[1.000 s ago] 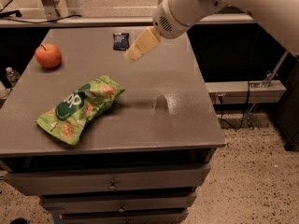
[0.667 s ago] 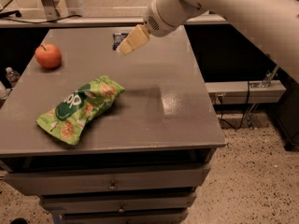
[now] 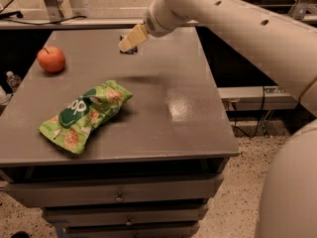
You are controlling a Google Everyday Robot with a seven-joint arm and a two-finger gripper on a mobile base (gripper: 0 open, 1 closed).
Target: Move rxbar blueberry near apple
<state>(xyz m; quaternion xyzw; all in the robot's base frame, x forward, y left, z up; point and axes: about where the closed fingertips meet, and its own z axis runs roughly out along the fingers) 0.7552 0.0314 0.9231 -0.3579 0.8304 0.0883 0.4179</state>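
Cream jaws over half-hidden rxbar blueberry (image 3: 130, 51)

**Layout on the table**

The apple (image 3: 51, 59) sits far left on the table (image 3: 190, 118); the bag (image 3: 85, 115) lies near left, in front of the apple; the rxbar (image 3: 131, 51) lies far centre, well apart from the apple; the gripper (image 3: 127, 43) is over the rxbar; drawers (image 3: 119, 196) sit under the table.

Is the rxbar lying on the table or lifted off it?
Lying on the table, at its far side. The end effector covers most of the rxbar; it does not grip it.
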